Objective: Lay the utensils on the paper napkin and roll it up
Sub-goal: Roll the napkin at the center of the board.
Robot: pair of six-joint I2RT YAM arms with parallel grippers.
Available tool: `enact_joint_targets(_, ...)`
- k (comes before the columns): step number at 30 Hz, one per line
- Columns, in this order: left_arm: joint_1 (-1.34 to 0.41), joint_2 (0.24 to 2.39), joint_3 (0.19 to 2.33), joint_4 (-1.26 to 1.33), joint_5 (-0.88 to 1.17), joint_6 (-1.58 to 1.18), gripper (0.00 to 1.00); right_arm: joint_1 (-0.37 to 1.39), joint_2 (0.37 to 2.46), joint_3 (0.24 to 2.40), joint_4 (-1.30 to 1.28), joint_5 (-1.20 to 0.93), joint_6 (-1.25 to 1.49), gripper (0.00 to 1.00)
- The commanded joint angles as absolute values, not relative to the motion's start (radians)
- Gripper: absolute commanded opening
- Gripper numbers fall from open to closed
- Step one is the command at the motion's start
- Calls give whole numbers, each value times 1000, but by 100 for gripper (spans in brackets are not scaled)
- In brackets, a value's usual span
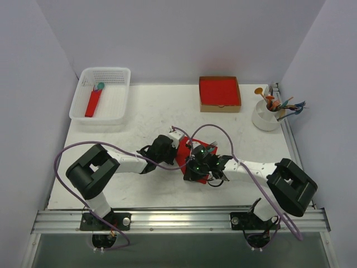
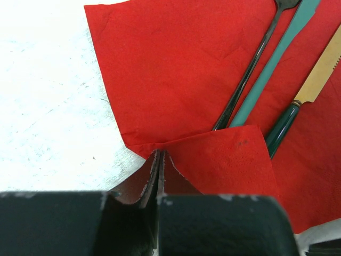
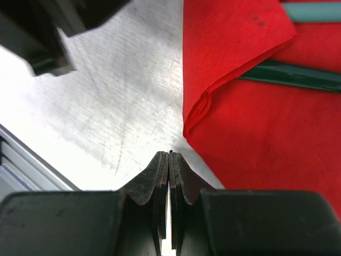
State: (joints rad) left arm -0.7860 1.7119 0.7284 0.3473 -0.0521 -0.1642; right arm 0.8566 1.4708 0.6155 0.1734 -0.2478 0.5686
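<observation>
Left wrist view: my left gripper (image 2: pixel 160 160) is pinching a folded-over corner of the paper napkin (image 2: pixel 176 69). The flap is covering the handle ends of the utensils (image 2: pixel 248 74). My right gripper (image 3: pixel 169 160) is pressed together, empty, just beside the napkin's edge. Step: I am starting the roll. Next: carry the fold across the utensils.

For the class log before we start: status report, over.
Left claw shut, seemingly pinching a folded corner of the napkin. Right claw shut, empty, beside its edge. Utensils on napkin, flap over their ends. Nothing blocking the fold.
</observation>
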Motion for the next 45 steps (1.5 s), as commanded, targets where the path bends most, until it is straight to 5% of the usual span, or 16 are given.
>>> enact_joint_targets(1, -792, 1726, 752, 316, -55, -164, 2, 844, 1411, 682, 104, -204, 560, 0)
enact_joint_targets(22, -798, 1720, 752, 314, -58, -158, 2, 792, 1623, 795, 153, -241, 485, 0)
enact_joint_targets(45, -798, 1729, 761, 302, -69, -156, 2, 813, 1523, 640, 173, -253, 541, 0)
